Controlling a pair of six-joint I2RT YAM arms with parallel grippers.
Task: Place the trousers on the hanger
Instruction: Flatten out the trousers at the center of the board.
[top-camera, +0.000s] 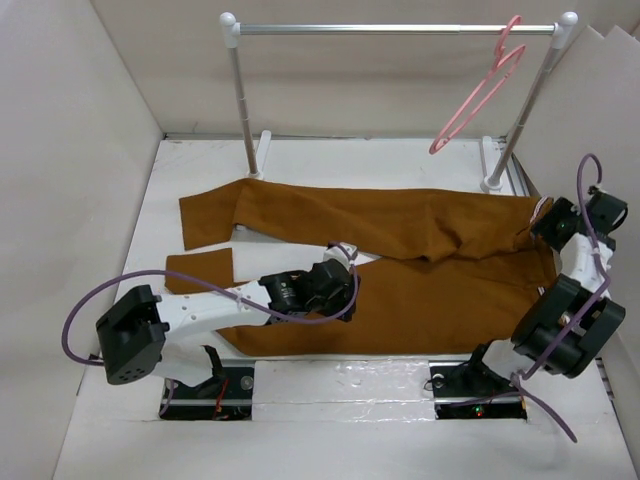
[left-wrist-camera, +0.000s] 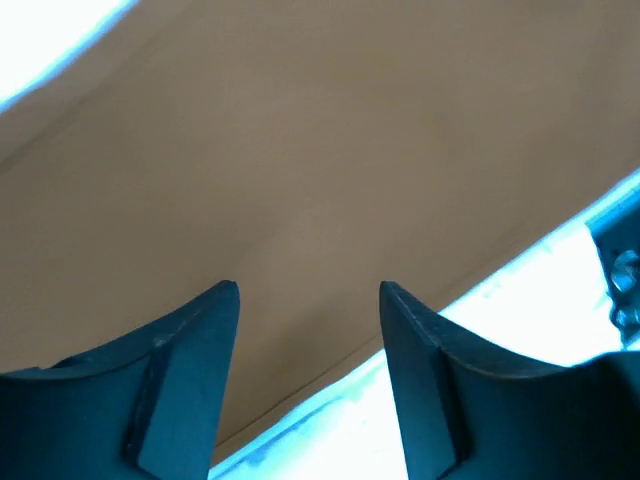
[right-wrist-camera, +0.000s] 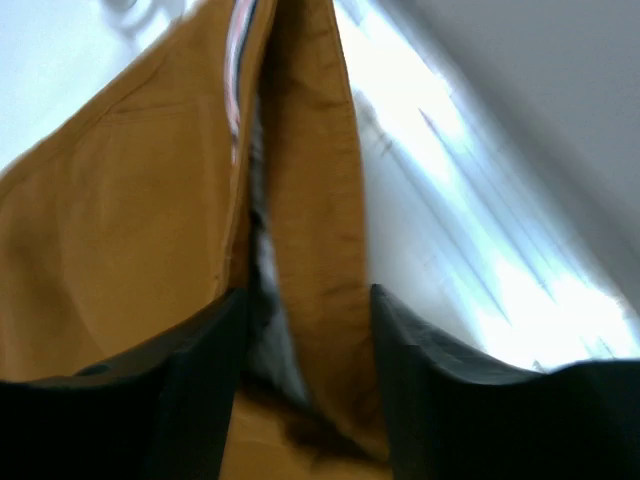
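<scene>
The rust-brown trousers (top-camera: 440, 300) lie flat across the table, waist at the right and legs reaching left. The pink hanger (top-camera: 480, 95) hangs empty by its hook near the right end of the rail. My left gripper (top-camera: 342, 260) hovers low over the middle of the trousers (left-wrist-camera: 300, 150); the left gripper (left-wrist-camera: 308, 290) is open, and only flat cloth and its near edge show below it. My right gripper (top-camera: 548, 220) is at the waist end. The right gripper (right-wrist-camera: 308, 292) has its fingers apart around a raised fold of the waistband (right-wrist-camera: 310, 150), where the striped lining shows.
The silver-and-white clothes rail (top-camera: 400, 30) stands across the back of the table (top-camera: 340, 375), its posts at back left and back right. Pale walls close in on the left, back and right. The right arm's elbow hangs near the front right corner.
</scene>
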